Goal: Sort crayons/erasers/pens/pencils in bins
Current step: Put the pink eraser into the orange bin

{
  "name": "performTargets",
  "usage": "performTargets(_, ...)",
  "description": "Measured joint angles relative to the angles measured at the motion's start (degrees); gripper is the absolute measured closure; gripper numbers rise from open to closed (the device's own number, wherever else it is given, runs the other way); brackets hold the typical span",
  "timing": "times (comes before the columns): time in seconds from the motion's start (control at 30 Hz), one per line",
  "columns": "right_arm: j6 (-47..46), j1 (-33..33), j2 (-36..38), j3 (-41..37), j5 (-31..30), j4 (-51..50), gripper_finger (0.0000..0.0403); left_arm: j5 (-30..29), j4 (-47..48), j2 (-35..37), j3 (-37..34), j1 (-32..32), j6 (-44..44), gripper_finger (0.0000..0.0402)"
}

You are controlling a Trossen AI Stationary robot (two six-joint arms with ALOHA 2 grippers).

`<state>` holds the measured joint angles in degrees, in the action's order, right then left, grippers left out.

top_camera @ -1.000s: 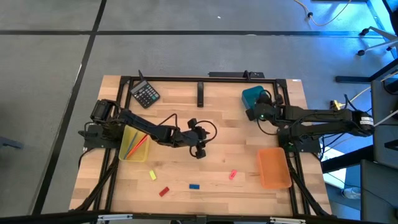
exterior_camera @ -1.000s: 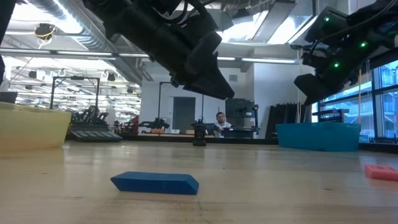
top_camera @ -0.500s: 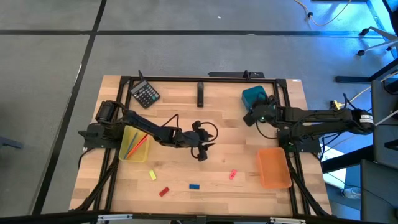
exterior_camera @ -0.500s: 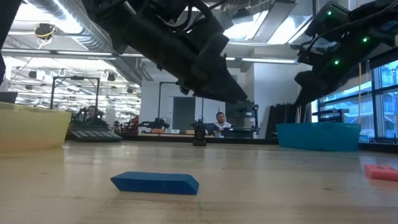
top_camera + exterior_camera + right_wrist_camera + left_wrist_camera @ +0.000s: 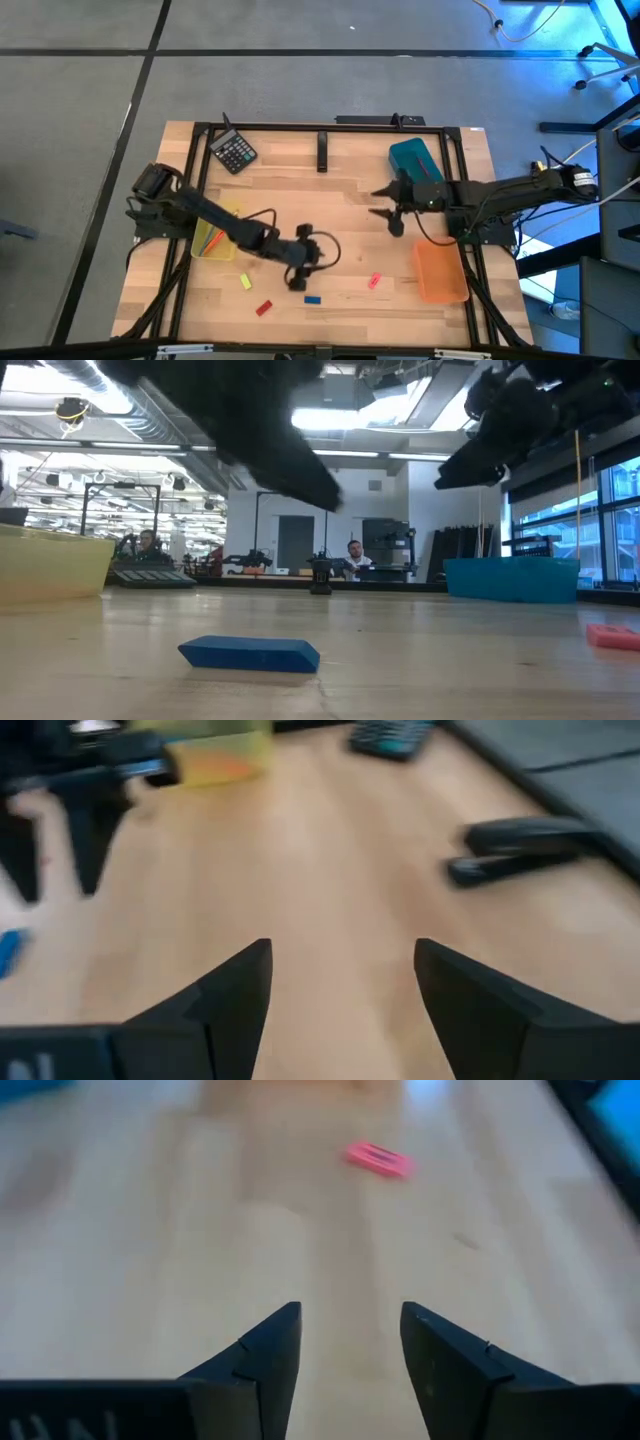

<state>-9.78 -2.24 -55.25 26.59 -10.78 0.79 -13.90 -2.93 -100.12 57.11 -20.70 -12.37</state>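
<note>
A: Where is the left claw [image 5: 296, 284]?
B: Spread, empty, just above the blue eraser [image 5: 313, 298] at lower centre; it blurs in the low view.
A: And the right claw [image 5: 388, 212]?
B: Spread too, right of centre on the table [image 5: 340, 190].

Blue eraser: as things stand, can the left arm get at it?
Probably yes. The left end effector is open and empty, just beside the blue eraser, which lies flat on bare table with nothing around it. The right end effector is open, well away.
</note>
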Motion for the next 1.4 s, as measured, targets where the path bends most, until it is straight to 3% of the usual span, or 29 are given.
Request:
performTargets(0.13, 2.22, -3.31, -3.75, 0.00, 3.36, 2.87, 0.0155, 2.59, 1.71, -0.16, -0.07, -3.73, -1.55, 0.0239)
performTargets(0.2, 3.00, -5.14, -6.08, 0.00, 5.61, 3.49, 0.0155, 1.97, -2.52, -2.07, 0.18, -4.48, 0.34, 0.0240)
performTargets(0.47, 4.38, -13.14, -13.42, -0.07, 24.15, 0.91, 0.0155, 1.24, -6.80, -6.49, -0.05, -3.00, 8.45, 0.0240)
performTargets(0.7, 11.19, -18.64, -21.40, -0.02, 24.56, 3.37, 0.0155, -1.10, -9.90, -6.60, -0.05, 0.83, 8.49, 0.0240)
performTargets(1.13, 19.75, -20.11, -36.72, 7.33, 26.60, 3.77, 0.0156, -2.58, -10.88, -6.60, -0.05, 3.83, 8.49, 0.0240)
performTargets(1.27, 21.62, -20.02, -39.99, 8.26, 27.01, 4.54, 0.0182, -3.20, -10.90, -6.60, -0.05, 3.84, 8.56, 0.0240)
performTargets(1.4, 22.51, -19.90, -41.04, 8.31, 25.30, 4.65, 0.0236, -3.79, -10.99, -6.60, -0.05, 3.82, 9.94, 0.0240)
